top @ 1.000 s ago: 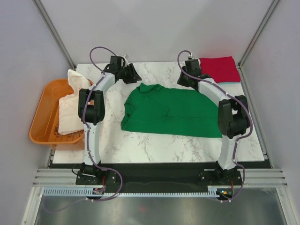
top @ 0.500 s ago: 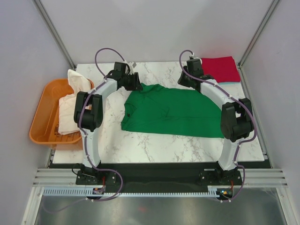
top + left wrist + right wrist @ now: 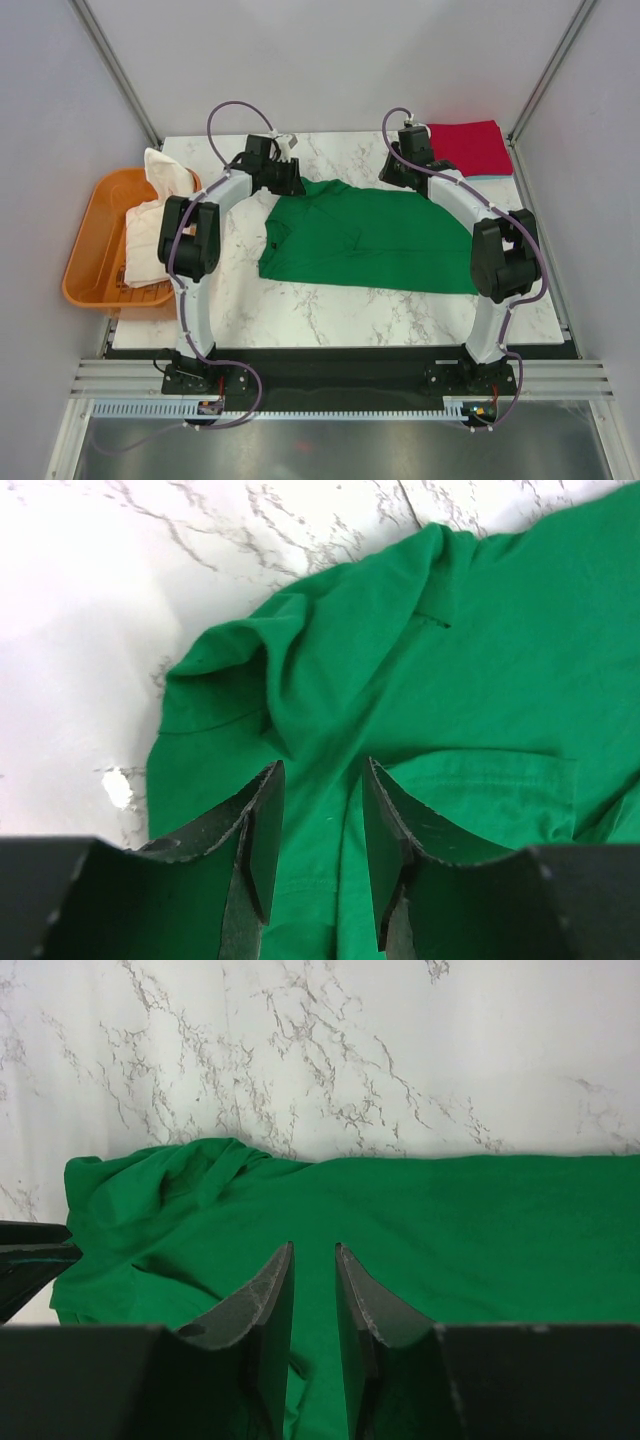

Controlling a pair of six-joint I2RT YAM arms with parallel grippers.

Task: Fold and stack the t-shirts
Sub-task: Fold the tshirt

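Observation:
The green t-shirt (image 3: 365, 238) lies spread across the middle of the marble table, with its far left corner rumpled. My left gripper (image 3: 290, 180) is open and low over that rumpled corner, with green cloth (image 3: 480, 680) under and between its fingers (image 3: 323, 763). My right gripper (image 3: 398, 172) is at the shirt's far right edge, its jaws a narrow gap apart over the cloth (image 3: 314, 1245) and holding nothing. A folded red t-shirt (image 3: 466, 146) lies on a pale blue one (image 3: 492, 176) at the far right corner. The white t-shirt (image 3: 150, 215) lies in the tub.
An orange plastic tub (image 3: 88, 250) sits off the table's left edge, with the white shirt hanging over its far rim. Bare marble (image 3: 330, 300) shows in front of the green shirt. Grey walls and metal posts close in the back and sides.
My left gripper has moved toward me onto the green shirt's far left corner. My right gripper has shifted only slightly. The shirt lies as before.

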